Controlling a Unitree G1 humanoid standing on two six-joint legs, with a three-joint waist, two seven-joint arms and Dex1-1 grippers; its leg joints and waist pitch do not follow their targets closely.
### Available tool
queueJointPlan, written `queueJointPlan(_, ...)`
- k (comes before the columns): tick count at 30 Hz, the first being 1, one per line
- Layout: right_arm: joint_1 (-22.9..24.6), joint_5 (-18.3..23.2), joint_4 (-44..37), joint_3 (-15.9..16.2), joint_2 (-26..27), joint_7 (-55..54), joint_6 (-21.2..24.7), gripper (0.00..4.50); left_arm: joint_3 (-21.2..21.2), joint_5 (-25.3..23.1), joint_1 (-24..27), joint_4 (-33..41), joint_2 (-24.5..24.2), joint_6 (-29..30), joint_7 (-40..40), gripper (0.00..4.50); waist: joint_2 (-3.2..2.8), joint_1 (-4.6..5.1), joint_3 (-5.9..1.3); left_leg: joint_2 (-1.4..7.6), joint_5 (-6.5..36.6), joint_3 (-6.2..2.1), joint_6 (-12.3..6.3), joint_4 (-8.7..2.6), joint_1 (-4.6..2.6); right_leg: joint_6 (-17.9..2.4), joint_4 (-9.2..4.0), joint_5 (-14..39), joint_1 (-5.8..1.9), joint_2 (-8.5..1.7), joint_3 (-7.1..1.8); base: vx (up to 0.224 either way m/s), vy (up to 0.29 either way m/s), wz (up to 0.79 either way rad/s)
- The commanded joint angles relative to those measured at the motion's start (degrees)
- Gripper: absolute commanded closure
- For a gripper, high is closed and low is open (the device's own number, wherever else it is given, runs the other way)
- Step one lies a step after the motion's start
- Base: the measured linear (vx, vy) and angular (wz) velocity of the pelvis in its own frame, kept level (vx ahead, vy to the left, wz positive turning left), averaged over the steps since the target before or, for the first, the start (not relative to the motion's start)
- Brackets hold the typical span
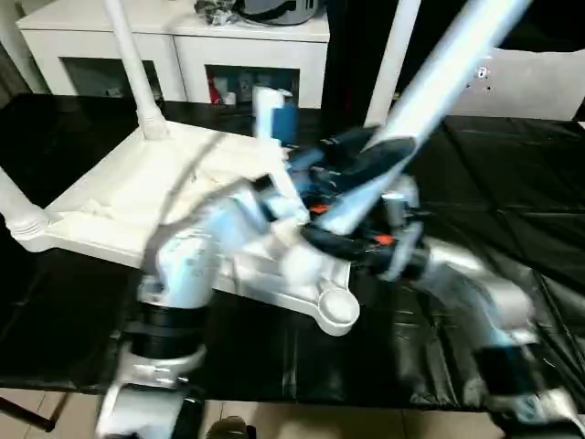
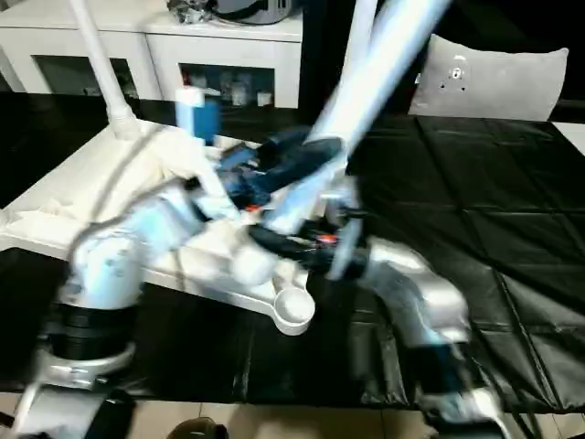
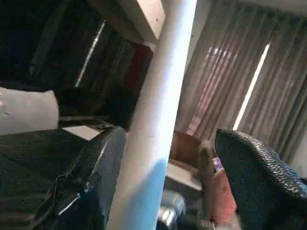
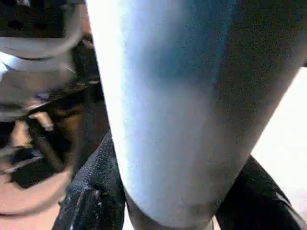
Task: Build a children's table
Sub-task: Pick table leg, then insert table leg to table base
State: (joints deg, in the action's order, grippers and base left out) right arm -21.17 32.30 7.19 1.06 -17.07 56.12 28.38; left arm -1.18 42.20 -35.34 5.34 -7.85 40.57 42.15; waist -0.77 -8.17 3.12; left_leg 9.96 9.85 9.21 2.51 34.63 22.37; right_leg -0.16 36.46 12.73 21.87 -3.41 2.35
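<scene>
The children's table top (image 1: 137, 192) lies upside down on the black sheet. One white leg (image 1: 132, 64) stands in its far corner and another (image 1: 11, 206) in its left corner. A third upright leg (image 1: 398, 55) rises behind the grippers, its foot hidden. The near corner socket (image 1: 336, 309) is empty. Over the top's right side a fourth leg (image 1: 439, 82) slants up to the right. My right gripper (image 4: 168, 191) is shut on this leg. My left gripper (image 3: 170, 139) is open around it, with one finger (image 3: 103, 167) against it and a gap at the other.
A long white cabinet (image 1: 183, 46) with glass-fronted openings stands behind the table top. A white cushion (image 2: 494, 82) rests at the back right. The black sheet (image 1: 512, 183) spreads out to the right, and its front edge meets a light floor.
</scene>
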Motion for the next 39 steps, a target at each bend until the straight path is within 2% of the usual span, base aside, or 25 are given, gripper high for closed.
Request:
queueJointPlan(1, 0.6, -1.4, -1.6, -1.3, -1.0, -1.7, -0.5, 2.61, 1.4, -4.0, 0.8, -0.9, -3.3, -1.8, 3.2, 1.10, -0.05, 0.16, -3.77, 2.69, 10.3, -0.87, 0.59, -4.32, -1.14, -10.2, -4.71, 6.9, -2.34, -4.32, -2.32, 0.000, 0.000, 0.00)
queueJointPlan(4, 1.8, -3.6, -3.2, -1.5, -3.1, -4.4, 1.4, 2.61, 4.6, -9.7, 1.6, -3.3, -9.5, -6.2, 7.6, 1.10, -0.36, 0.07, -3.81, 2.61, 10.6, -0.99, 1.18, -4.46, -1.42, -8.9, -4.97, 8.5, -2.18, -4.35, -2.40, 0.000, 0.000, 0.00)
queueJointPlan(5, 2.2, -5.8, -3.4, -2.4, -3.3, -7.9, -0.3, 2.61, 7.4, -13.7, 2.1, -5.4, -13.4, -9.8, 10.3, 1.10, -0.52, 0.13, -3.78, 2.72, 10.6, -0.92, 1.36, -4.53, -1.48, -8.8, -4.99, 8.4, -2.04, -4.32, -2.44, 0.000, 0.000, 0.00)
queueJointPlan(7, 2.1, -7.4, -2.5, -4.0, -2.9, -11.6, -2.3, 2.61, 10.7, -17.3, 2.9, -7.1, -16.9, -13.8, 14.0, 1.27, -0.51, 0.13, -3.76, 2.71, 11.0, -0.99, 2.12, -4.77, -1.59, -7.7, -5.00, 9.1, -1.80, -4.30, -2.48, 0.000, 0.000, 0.00)
queueJointPlan(9, 2.3, -7.8, -2.3, -4.9, -2.9, -13.2, -3.1, 2.61, 13.2, -20.0, 3.4, -8.1, -19.3, -16.5, 16.6, 1.44, -0.66, 0.16, -3.90, 2.81, 11.0, -0.98, 2.72, -4.82, -1.70, -8.0, -4.82, 8.1, -1.80, -4.42, -2.51, 0.000, 0.000, 0.00)
queueJointPlan(10, 2.9, -7.8, -2.8, -5.4, -2.9, -14.1, -3.3, 2.61, 14.7, -21.6, 4.0, -8.9, -21.0, -18.9, 19.4, 1.44, -0.91, 0.22, -4.03, 2.83, 10.7, -0.89, 3.00, -4.75, -1.78, -9.1, -4.49, 5.3, -1.79, -4.37, -2.41, 0.000, 0.000, 0.00)
queueJointPlan(12, 3.5, -8.4, -3.2, -5.7, -3.0, -15.0, -3.9, 2.61, 16.5, -23.6, 4.4, -10.0, -22.9, -21.4, 22.2, 1.50, -1.00, 0.12, -4.07, 2.85, 10.5, -0.80, 2.80, -4.73, -1.80, -9.8, -4.30, 3.2, -1.77, -4.29, -2.39, 0.000, 0.000, 0.00)
queueJointPlan(14, 4.8, -10.1, -3.9, -6.0, -3.2, -17.7, -5.1, 2.61, 20.5, -28.8, 4.5, -13.2, -26.5, -27.4, 27.2, 1.85, -1.00, 0.17, -4.03, 2.79, 10.5, -0.85, 2.72, -4.82, -1.65, -10.1, -4.20, 2.1, -1.97, -4.35, -2.37, 0.000, 0.000, 0.00)
queueJointPlan(16, 6.0, -11.0, -4.8, -6.0, -3.4, -18.2, -5.7, 2.61, 23.6, -32.2, 3.9, -16.6, -28.6, -32.4, 30.1, 1.88, -1.13, 0.23, -3.86, 2.67, 11.9, -0.79, 2.95, -4.91, -1.71, -9.4, -4.55, 4.3, -1.88, -4.43, -2.47, 0.000, 0.000, 0.00)
queueJointPlan(17, 6.5, -11.1, -5.2, -6.1, -3.4, -18.0, -6.1, 2.61, 24.5, -33.4, 3.6, -18.1, -28.9, -33.8, 30.2, 1.88, -1.27, 0.31, -3.89, 2.71, 12.6, -0.81, 3.23, -4.95, -1.69, -9.6, -4.42, 4.6, -1.95, -4.50, -2.48, 0.000, 0.000, 0.00)
queueJointPlan(19, 7.4, -10.4, -6.0, -6.1, -3.7, -17.1, -5.7, 2.61, 25.2, -35.0, 3.0, -20.7, -28.6, -36.1, 30.3, 2.25, -1.10, 0.27, -3.87, 2.85, 13.6, -0.83, 3.28, -5.00, -1.81, -10.0, -4.52, 5.4, -1.97, -4.66, -2.50, 0.000, 0.000, 0.00)
queueJointPlan(21, 7.9, -9.6, -6.7, -5.9, -4.0, -16.1, -5.1, 2.61, 25.4, -35.6, 2.6, -22.2, -28.2, -37.5, 30.7, 2.28, -1.31, 0.23, -3.86, 3.02, 13.8, -0.84, 3.15, -5.04, -1.76, -10.7, -4.37, 5.5, -1.94, -4.81, -2.50, 0.000, 0.000, 0.00)
queueJointPlan(23, 9.1, -7.7, -8.4, -5.5, -4.6, -14.9, -2.6, 2.61, 26.0, -36.3, 1.3, -25.9, -26.9, -39.4, 31.9, 2.58, -1.47, 0.09, -3.79, 3.02, 14.0, -0.80, 2.74, -4.95, -1.87, -11.4, -4.46, 5.4, -1.89, -4.83, -2.55, 0.000, 0.000, 0.00)
queueJointPlan(26, 9.7, -8.0, -8.7, -5.0, -4.7, -14.9, -2.8, 2.61, 27.3, -37.8, -0.2, -29.3, -26.2, -41.6, 32.7, 2.72, -1.29, 0.07, -3.89, 3.08, 13.6, -0.83, 2.61, -4.93, -1.75, -12.1, -4.29, 4.7, -1.99, -4.95, -2.51, 0.000, 0.000, 0.00)
queueJointPlan(27, 9.7, -8.0, -8.7, -4.9, -4.7, -14.9, -2.9, 2.61, 27.4, -38.1, -0.4, -29.8, -26.1, -42.0, 32.8, 2.77, -1.20, 0.08, -3.79, 2.96, 13.4, -0.75, 2.35, -4.92, -1.68, -11.9, -4.57, 5.0, -1.94, -4.88, -2.55, 0.000, 0.000, 0.00)
queueJointPlan(28, 9.9, -8.2, -8.7, -4.7, -4.7, -15.0, -3.3, 2.61, 27.8, -38.6, -1.0, -31.4, -25.7, -43.1, 33.0, 2.86, -1.37, 0.09, -3.94, 2.98, 12.8, -0.76, 2.29, -4.81, -1.62, -12.0, -4.36, 4.4, -2.05, -4.99, -2.57, 0.000, 0.000, 0.00)
queueJointPlan(31, 10.1, -8.4, -8.8, -4.6, -4.7, -15.0, -3.4, 2.61, 28.7, -39.3, -1.8, -33.9, -25.1, -44.3, 34.6, 3.13, -1.26, 0.02, -4.00, 3.00, 12.0, -0.73, 1.93, -4.71, -1.60, -12.0, -4.34, 4.4, -2.12, -5.09, -2.58, 0.000, 0.000, 0.00)
queueJointPlan(32, 10.2, -8.4, -8.9, -4.6, -4.7, -14.9, -3.2, 2.61, 29.0, -39.7, -2.1, -35.0, -24.7, -44.6, 35.2, 3.21, -1.52, 0.02, -4.02, 3.02, 11.7, -0.71, 1.87, -4.67, -1.58, -12.2, -4.24, 4.2, -2.05, -5.05, -2.57, 0.000, 0.000, 0.00)
queueJointPlan(37, 10.6, -8.1, -9.7, -4.8, -5.1, -15.0, -2.4, 2.61, 30.2, -42.2, -3.3, -39.8, -23.5, -47.9, 36.1, 3.60, -1.49, 0.04, -3.97, 3.05, 12.3, -0.72, 1.71, -4.69, -1.58, -12.4, -4.44, 5.0, -2.09, -5.06, -2.57, 0.000, 0.000, 0.00)
queueJointPlan(38, 10.6, -8.0, -9.7, -4.8, -5.2, -15.0, -2.4, 2.61, 30.4, -42.8, -3.7, -40.9, -23.2, -48.6, 35.5, 3.88, -1.57, -0.04, -4.04, 3.15, 12.3, -0.75, 1.73, -4.69, -1.63, -12.5, -4.38, 4.8, -2.08, -5.20, -2.57, 0.000, 0.000, 0.00)
queueJointPlan(39, 10.6, -8.0, -9.7, -4.8, -5.2, -15.0, -2.4, 2.61, 30.4, -43.3, -4.0, -41.8, -23.0, -48.9, 35.0, 3.97, -1.51, 0.00, -3.99, 3.13, 12.4, -0.72, 1.70, -4.69, -1.63, -12.5, -4.42, 4.7, -2.06, -5.14, -2.58, 0.000, 0.000, 0.00)
